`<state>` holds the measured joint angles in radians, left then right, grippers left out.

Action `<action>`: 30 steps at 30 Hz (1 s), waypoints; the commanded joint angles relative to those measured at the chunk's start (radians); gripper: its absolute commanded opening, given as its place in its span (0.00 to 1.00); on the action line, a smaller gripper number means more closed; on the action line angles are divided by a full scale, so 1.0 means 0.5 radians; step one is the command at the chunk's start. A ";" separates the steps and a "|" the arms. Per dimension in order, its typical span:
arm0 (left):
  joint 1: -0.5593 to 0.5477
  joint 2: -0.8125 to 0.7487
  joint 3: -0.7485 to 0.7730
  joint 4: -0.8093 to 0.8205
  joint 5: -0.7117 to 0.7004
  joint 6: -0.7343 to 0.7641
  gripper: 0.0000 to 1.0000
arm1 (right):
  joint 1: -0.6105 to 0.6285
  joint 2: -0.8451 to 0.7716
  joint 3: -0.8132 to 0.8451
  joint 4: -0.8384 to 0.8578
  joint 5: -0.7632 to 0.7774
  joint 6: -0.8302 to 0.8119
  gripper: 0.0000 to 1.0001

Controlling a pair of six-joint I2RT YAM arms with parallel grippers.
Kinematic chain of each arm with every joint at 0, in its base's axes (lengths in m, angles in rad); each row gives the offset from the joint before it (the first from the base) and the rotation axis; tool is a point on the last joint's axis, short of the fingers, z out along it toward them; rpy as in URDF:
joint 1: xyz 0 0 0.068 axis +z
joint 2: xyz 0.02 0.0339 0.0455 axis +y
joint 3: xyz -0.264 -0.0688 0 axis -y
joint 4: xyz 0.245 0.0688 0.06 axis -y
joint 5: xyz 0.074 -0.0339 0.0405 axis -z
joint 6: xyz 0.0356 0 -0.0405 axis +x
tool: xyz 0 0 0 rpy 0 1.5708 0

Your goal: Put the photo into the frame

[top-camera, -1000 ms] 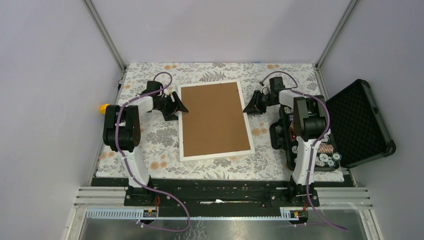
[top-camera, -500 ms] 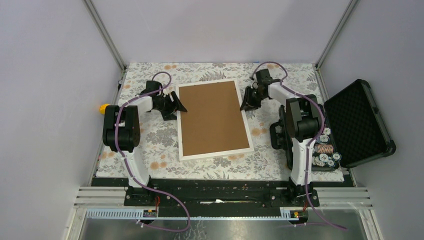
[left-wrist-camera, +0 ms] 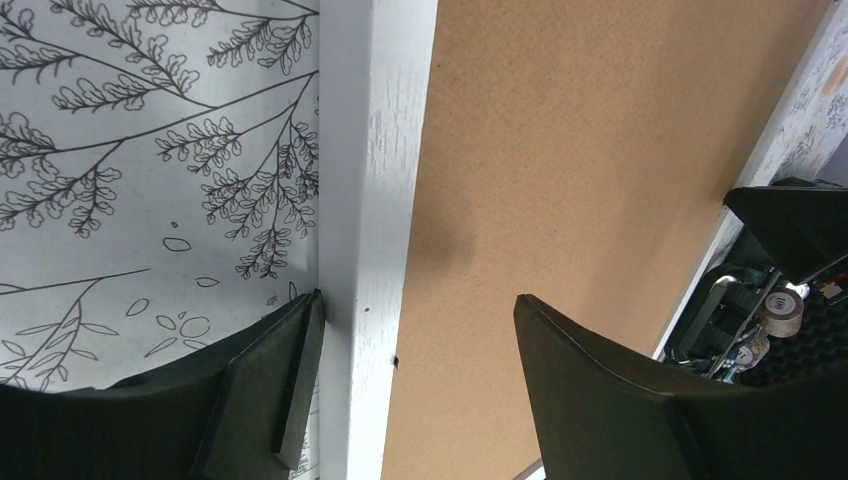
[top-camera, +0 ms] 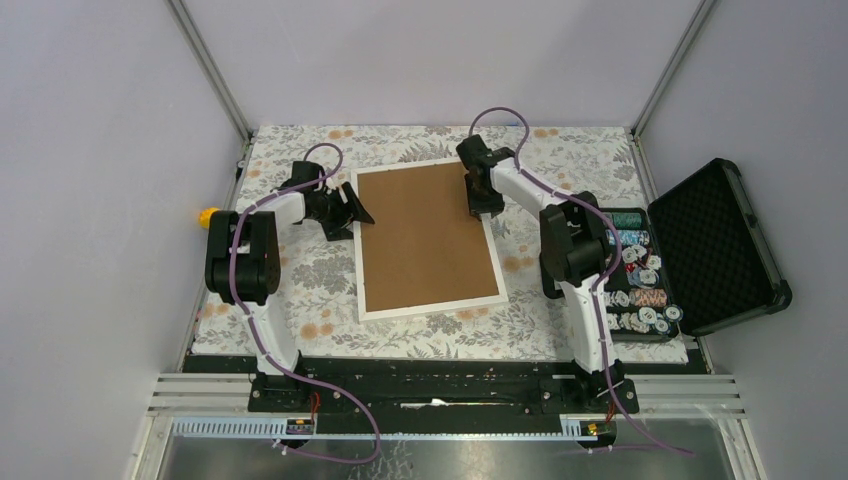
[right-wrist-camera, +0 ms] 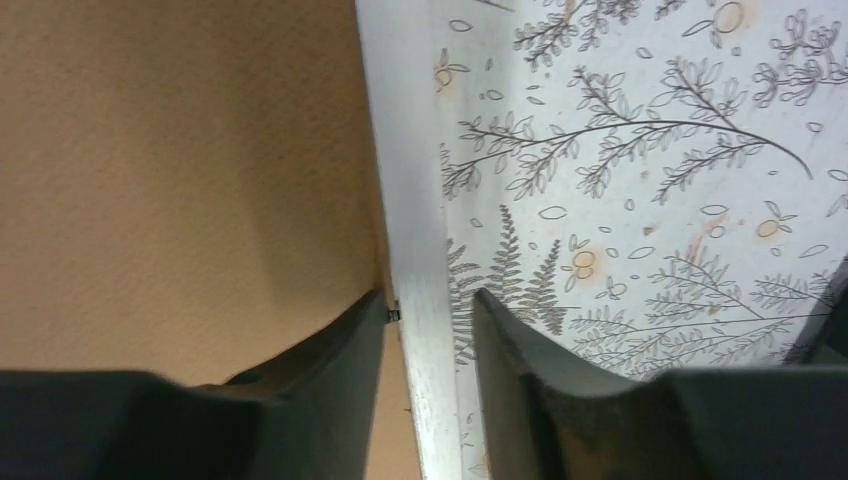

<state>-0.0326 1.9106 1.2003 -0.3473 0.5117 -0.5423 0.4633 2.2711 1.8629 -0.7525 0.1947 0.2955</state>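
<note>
Since a second earlier, the right gripper (top-camera: 482, 203) had swung round at the far part of the right-hand rail of the thin-edged white rectangular picture frame (top-camera: 430, 309). The left gripper (top-camera: 355, 212) had stayed where it was, at the opposite rail.

That frame lay flat on the grey-and-white floral tablecloth (top-camera: 300, 290) between the two arms. Its long axis ran away from the arm bases and leaned slightly, and a plain brown backing board (top-camera: 425, 235) filled its middle. The landscape photo could not be seen in any view (it may have lain under the board, though nothing showed that).

In the left wrist view the left gripper (left-wrist-camera: 415, 305) stood wide. One finger lay against the outer edge of the white rail (left-wrist-camera: 370, 150) and the other hung well over the board. In the right wrist view the right gripper (right-wrist-camera: 430, 298) was much narrower and straddled its rail (right-wrist-camera: 405, 150). The inner finger met the seam with the board, while a strip of cloth showed between the outer finger and the rail, so it held nothing.

Each long rail ran crosswise between its own arm's jaws, at the frame's far half. Any lift or press would probably start there, with each arm taking the side nearest it.
</note>
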 commanded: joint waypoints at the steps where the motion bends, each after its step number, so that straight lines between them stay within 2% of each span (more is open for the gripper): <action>1: -0.061 -0.138 -0.023 0.073 0.134 -0.030 0.76 | 0.087 0.128 -0.050 -0.053 -0.114 0.022 0.52; 5: -0.046 -0.172 -0.023 0.065 0.111 -0.015 0.79 | -0.026 -0.202 0.211 -0.051 -0.538 0.031 0.66; 7: -0.031 -0.200 -0.032 0.056 0.094 -0.007 0.82 | -0.101 -0.397 0.161 0.007 -0.707 0.072 0.70; 9: -0.020 -0.244 -0.045 0.045 0.070 0.002 0.85 | -0.173 -0.630 -0.086 0.138 -0.894 0.125 0.72; 13: -0.009 -0.428 -0.164 0.020 0.076 -0.020 0.94 | -0.215 -1.124 -0.907 0.451 -1.172 0.174 0.72; 14: -0.008 -0.481 -0.192 0.006 0.101 -0.024 0.98 | -0.221 -1.229 -1.103 0.513 -1.215 0.176 0.71; 19: -0.008 -0.747 -0.420 -0.088 0.087 0.042 0.99 | -0.393 -1.613 -1.808 0.715 -1.488 0.159 0.63; 22: -0.008 -0.801 -0.583 -0.071 0.089 0.083 0.99 | -0.479 -1.694 -1.991 0.805 -1.593 0.145 0.57; 26: -0.010 -0.745 -0.729 0.023 0.213 0.063 0.99 | -0.492 -1.603 -2.130 0.955 -1.661 0.167 0.48; 30: -0.017 -0.733 -0.757 0.037 0.187 0.089 0.99 | -0.492 -1.549 -2.199 1.018 -1.514 0.163 0.42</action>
<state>-0.0364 1.5471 0.8238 -0.3710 0.5743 -0.5240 0.2157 1.4784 0.7841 -0.3386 -0.5701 0.3740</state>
